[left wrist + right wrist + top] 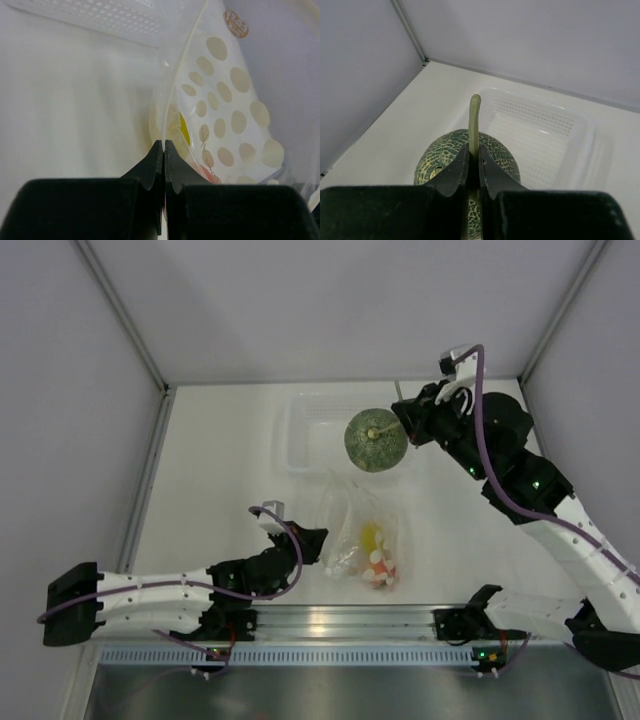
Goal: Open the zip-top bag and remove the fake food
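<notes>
The clear zip-top bag (362, 532) lies on the table in front of the tub, with a yellow toy fruit (371, 534) and an orange-red one (381, 573) inside. My left gripper (316, 540) is shut on the bag's left edge (172, 107); the yellow fruit (184, 128) shows through the plastic. My right gripper (406, 425) is shut on the thin stem (474, 120) of the mottled green melon (375, 440). It holds the melon (442, 152) in the air over the tub's right part.
The rigid clear tub (310, 435) stands at the back middle of the table and also shows in the right wrist view (545, 135) and left wrist view (100, 17). Grey walls close in on the left, back and right. A metal rail (340, 625) runs along the near edge.
</notes>
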Robot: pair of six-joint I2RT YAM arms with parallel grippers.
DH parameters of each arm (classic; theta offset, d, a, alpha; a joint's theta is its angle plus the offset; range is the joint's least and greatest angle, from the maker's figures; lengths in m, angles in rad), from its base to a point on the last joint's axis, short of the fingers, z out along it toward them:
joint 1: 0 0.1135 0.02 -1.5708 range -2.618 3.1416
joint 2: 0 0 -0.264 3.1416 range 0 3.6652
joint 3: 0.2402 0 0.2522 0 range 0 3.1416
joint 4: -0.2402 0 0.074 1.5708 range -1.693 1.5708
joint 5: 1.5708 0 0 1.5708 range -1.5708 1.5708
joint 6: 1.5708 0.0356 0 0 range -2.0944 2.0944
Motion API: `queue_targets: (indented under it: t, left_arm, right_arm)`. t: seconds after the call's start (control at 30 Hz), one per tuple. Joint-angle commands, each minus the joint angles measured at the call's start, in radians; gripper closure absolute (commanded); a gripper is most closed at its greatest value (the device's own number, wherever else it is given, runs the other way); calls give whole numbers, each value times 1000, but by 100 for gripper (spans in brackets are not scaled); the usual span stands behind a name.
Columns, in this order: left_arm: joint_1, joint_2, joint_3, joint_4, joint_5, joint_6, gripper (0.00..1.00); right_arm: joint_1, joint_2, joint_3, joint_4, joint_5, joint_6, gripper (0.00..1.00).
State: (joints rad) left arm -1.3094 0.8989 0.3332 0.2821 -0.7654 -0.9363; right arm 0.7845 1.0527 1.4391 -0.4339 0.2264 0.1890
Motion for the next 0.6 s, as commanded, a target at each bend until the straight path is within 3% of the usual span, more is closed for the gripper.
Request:
queue_targets:
  t: [0.0,0.23,0.57]
  left_arm:
    - [-4,-41,-3,20,-15,-1,100]
    - [-2,-104,-11,-9,-23,10,100]
    - [-2,-129,30,-23,10,105,100]
  right_arm:
    - [-103,68,46,-23,-114,-54,100]
    - [-300,199,32,72,-246,-43,100]
    - [-306,533,20,334,-207,-17,100]
